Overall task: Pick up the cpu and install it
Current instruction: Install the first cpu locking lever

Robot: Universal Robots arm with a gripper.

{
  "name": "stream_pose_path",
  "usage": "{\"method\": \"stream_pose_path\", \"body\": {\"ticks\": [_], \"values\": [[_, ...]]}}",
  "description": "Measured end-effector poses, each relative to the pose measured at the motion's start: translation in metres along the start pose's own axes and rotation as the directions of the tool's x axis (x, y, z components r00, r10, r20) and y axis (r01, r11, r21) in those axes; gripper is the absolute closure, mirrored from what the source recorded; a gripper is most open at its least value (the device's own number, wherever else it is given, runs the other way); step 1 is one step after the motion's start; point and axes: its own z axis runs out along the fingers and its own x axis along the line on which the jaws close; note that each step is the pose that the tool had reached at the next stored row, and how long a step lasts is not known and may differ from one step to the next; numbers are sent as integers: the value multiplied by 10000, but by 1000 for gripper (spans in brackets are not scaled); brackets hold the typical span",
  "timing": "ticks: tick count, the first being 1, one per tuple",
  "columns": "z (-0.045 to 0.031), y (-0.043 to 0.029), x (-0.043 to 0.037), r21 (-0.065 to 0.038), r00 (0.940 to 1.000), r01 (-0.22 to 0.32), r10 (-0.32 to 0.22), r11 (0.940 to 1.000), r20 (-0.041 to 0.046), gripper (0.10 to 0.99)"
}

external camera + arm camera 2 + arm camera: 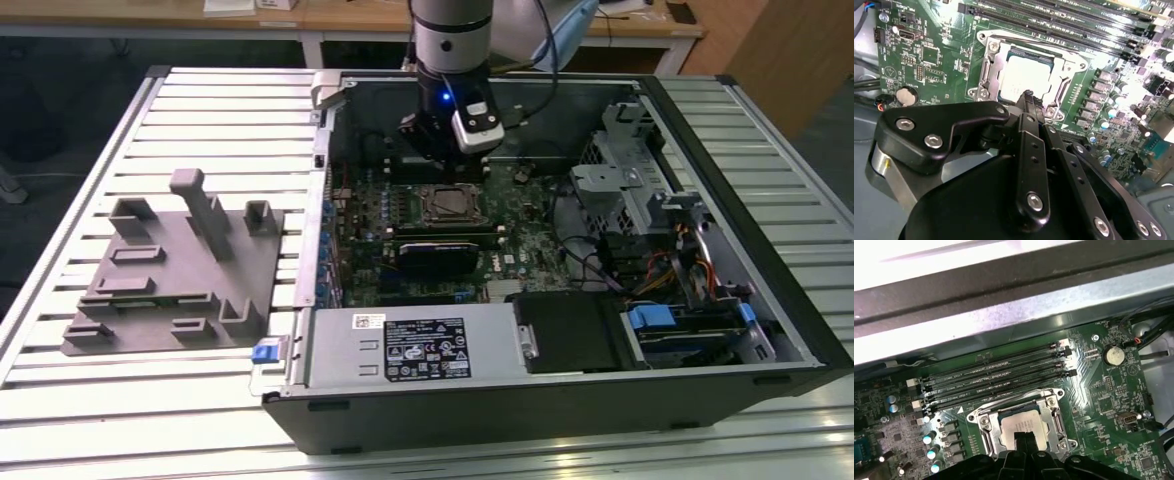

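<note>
The cpu lies flat inside the metal-framed socket on the green motherboard, its pale silvery top facing up. My gripper hangs just above the cpu's near edge, its two black fingers pressed together with nothing between them. In the exterior view the gripper sits inside the open computer case, just behind the socket with the cpu.
A grey plastic fixture with upright blocks stands on the slatted table at the exterior view's left. Memory slots run beside the socket. A coin battery, a black card, the power supply and drive cages crowd the case.
</note>
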Motion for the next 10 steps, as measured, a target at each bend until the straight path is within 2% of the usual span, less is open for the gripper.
{"method": "stream_pose_path", "body": {"ticks": [10], "values": [[1, -40, -35, 43, 10000, 3, -3, 10000, 12, 980]]}}
